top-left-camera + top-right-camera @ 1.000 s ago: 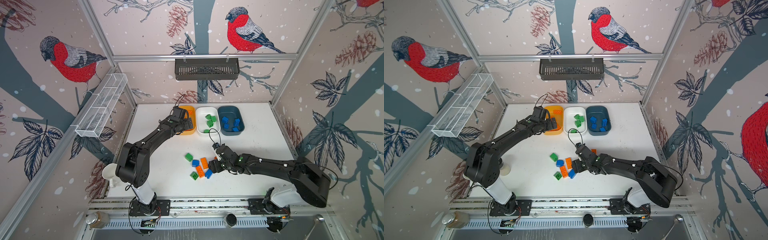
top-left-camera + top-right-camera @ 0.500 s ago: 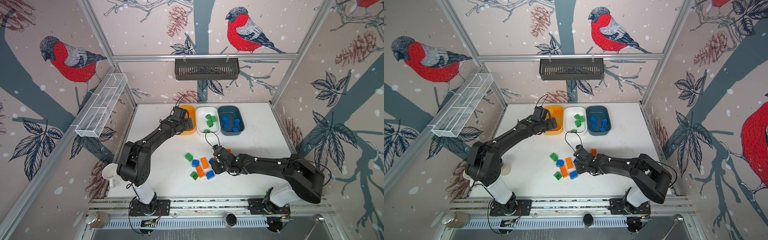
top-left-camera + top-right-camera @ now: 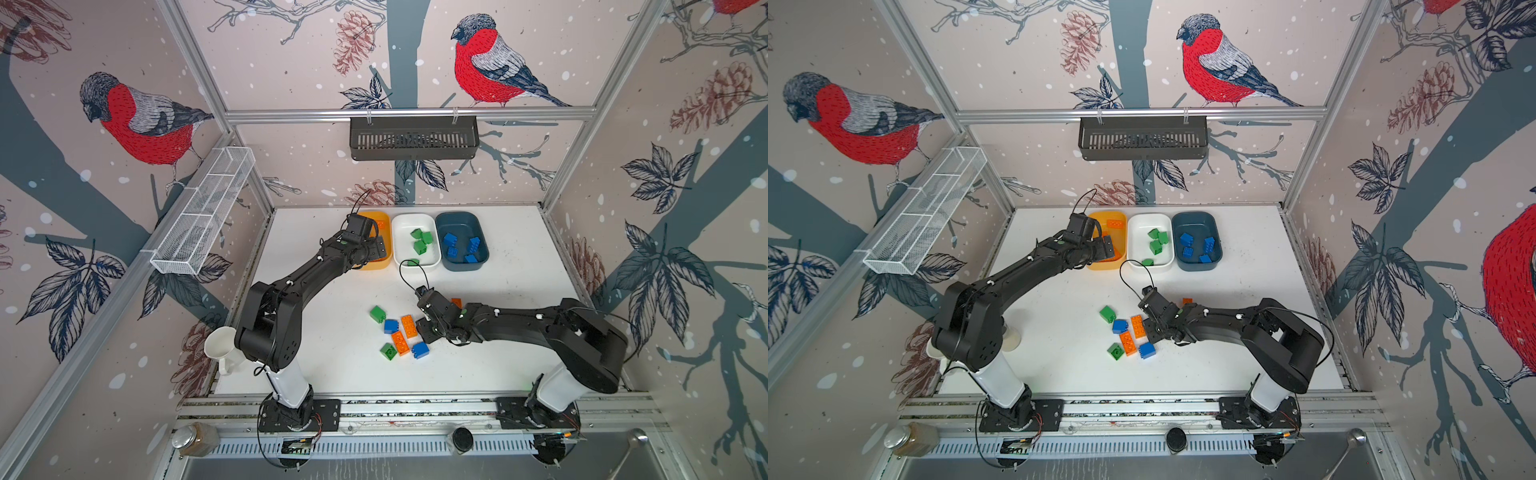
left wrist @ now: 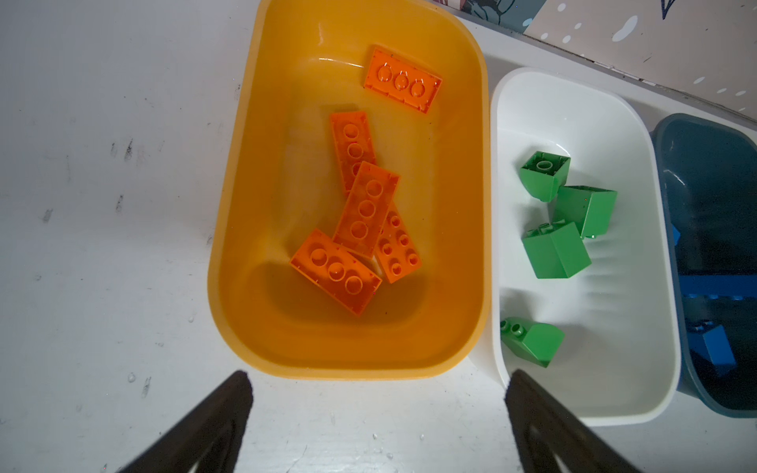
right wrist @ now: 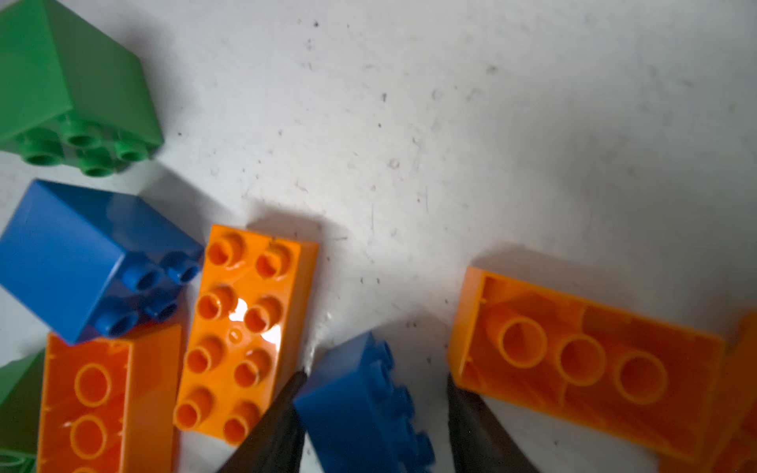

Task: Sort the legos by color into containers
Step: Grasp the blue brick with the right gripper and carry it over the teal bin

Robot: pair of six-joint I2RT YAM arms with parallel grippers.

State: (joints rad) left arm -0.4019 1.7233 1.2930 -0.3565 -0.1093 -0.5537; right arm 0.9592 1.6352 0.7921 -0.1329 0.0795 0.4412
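Right now the right pincer (image 5: 376, 374) sits low over the middle of the bench (image 3: 519, 266), its jaws set either side of a small blue brick (image 5: 356, 409) that lies on its side. One finger (image 5: 278, 430) touches the brick. A thin strip of bench shows between the studs and the other finger, and the view is blurred, so I cannot tell whether the brick is pinched yet.

Just beside it a long orange brick (image 5: 245, 327) lies studs up, touching a second blue brick (image 5: 82, 258). On the other side lies an upturned orange brick (image 5: 581, 360), hollow side showing.

In both top views most of the loose bricks (image 3: 400, 343) lie in a small heap next to that pincer, on the side toward the bench's left edge: two green, two blue and two orange.

The left pincer (image 4: 379, 373) hangs spread wide and empty over the near end of the yellow tub (image 4: 229, 286). Three tubs stand side by side along the bench's far edge: the yellow one nearest the left edge, the white tub (image 4: 639, 254) in the middle, and the teal tub (image 4: 696, 172) nearest the right edge. The yellow tub holds five orange bricks (image 4: 366, 209), some overlapping. The white tub holds four green bricks (image 4: 555, 250), and the teal tub holds several blue bricks (image 3: 450, 240).
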